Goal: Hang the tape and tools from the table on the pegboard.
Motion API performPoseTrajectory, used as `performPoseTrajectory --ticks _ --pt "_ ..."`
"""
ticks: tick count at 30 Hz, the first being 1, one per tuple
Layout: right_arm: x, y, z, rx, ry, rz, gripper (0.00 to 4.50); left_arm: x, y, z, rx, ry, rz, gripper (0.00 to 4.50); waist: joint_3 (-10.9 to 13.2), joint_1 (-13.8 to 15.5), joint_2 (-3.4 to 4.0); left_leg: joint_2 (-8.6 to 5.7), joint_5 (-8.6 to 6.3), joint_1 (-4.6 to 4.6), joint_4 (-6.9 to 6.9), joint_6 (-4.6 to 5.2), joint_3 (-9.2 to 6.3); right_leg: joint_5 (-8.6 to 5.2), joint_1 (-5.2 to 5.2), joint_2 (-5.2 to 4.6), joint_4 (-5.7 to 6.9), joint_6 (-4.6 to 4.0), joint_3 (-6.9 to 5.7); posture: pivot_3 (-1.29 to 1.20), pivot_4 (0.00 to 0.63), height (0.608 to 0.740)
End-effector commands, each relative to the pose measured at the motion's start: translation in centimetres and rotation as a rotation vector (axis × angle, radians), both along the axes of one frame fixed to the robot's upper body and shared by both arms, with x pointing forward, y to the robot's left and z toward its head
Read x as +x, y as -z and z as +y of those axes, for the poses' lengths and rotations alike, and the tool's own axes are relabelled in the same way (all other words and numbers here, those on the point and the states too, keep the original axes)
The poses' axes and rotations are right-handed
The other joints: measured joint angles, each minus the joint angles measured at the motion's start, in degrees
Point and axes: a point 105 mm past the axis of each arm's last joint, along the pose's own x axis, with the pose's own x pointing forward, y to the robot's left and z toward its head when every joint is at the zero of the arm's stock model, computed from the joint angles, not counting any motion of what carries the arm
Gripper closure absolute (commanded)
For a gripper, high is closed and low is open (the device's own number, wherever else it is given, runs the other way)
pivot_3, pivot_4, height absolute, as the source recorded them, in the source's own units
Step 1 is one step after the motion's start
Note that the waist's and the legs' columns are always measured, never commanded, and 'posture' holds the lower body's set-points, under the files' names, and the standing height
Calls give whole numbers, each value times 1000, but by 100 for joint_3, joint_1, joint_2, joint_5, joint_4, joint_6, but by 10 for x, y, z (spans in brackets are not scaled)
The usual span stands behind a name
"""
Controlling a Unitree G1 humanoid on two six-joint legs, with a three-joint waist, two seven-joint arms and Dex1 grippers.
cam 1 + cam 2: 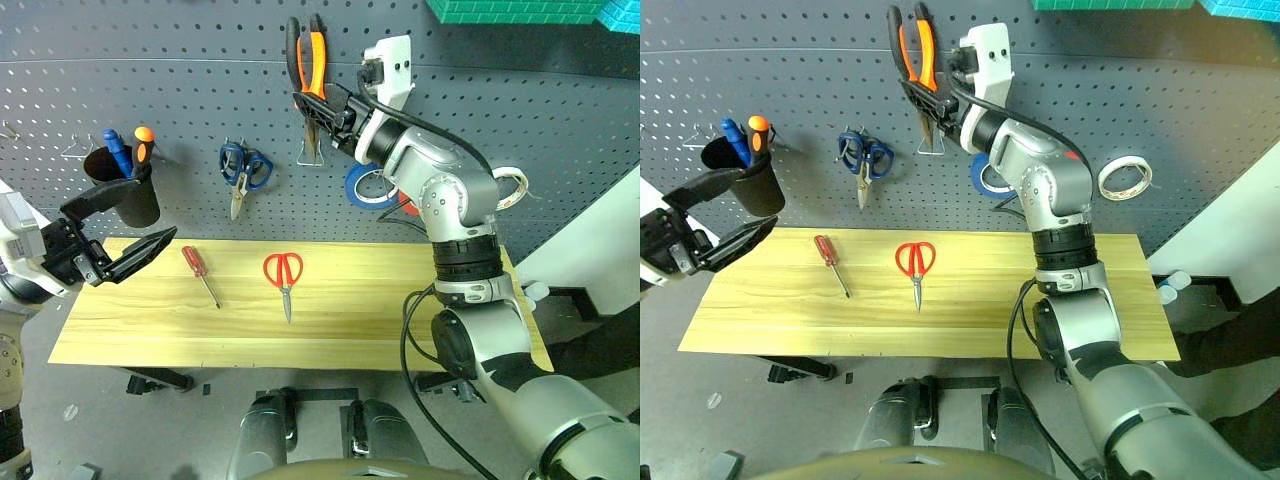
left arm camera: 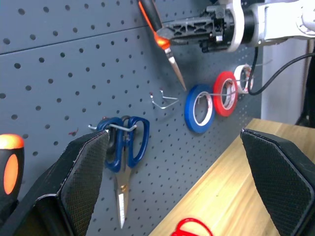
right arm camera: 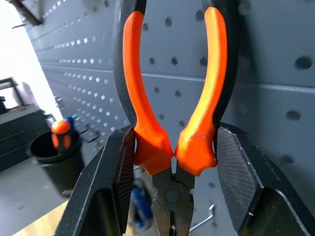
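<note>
Against the pegboard, the right claw grips the pliers, handles up, above a wire hook. The screwdriver and red scissors lie on the surface; the white tape hangs on the board. The left claw gapes wide.

The right arm is raised and extended toward the upper part of the scene, and the right gripper is clamped on the pliers at the base of the handles. The left gripper is held up at the left, apparently level, fingers spread wide and empty.
</note>
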Motion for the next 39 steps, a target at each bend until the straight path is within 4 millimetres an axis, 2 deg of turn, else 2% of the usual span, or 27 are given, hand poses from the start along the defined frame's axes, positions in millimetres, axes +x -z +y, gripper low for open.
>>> performPoseTrajectory --ticks 1,8,14,20,23,29,35,39 --pt "-9 -14 5 10 27 -101 2435 1 -4 -3 12 2 -33 0 -11 -5 -6 6 1 0 3 -2 3 0 0 10 0 0 0 173 73 740" --pt "-7 -2 13 -2 165 -147 2435 3 7 -8 9 18 -2 0 -20 -14 -5 18 11 3 1 -18 4 7 -4 26 5 -15 0 151 82 740" --pt "-4 -5 13 20 232 -182 2435 5 11 -11 6 30 13 0 -28 -14 -4 22 15 4 1 -25 5 14 -6 28 10 -26 0 137 80 740" --pt "-3 -1 19 30 234 -177 2435 6 16 -12 -5 31 24 0 -53 -23 -5 23 16 7 1 -26 8 15 -5 28 13 -28 0 137 80 740" --pt "3 6 27 25 252 -175 2435 7 16 -12 -8 25 24 0 -56 -43 -5 25 17 13 1 -29 9 15 -4 30 17 -29 0 106 84 740" --pt "14 6 40 17 274 -205 2435 8 19 -13 -10 28 33 0 -56 -179 -5 27 21 15 3 -33 11 20 -2 29 24 -36 0 116 85 740" --pt "17 9 41 28 284 -200 2435 6 20 -12 -14 21 31 0 -57 -196 -6 51 24 41 -2 -38 21 20 16 31 24 -69 0 128 85 740" --pt "16 2 38 60 285 -210 2435 4 24 -11 -14 15 38 0 -57 -199 -6 107 25 50 -3 -39 93 24 14 34 24 -78 0 130 84 740"
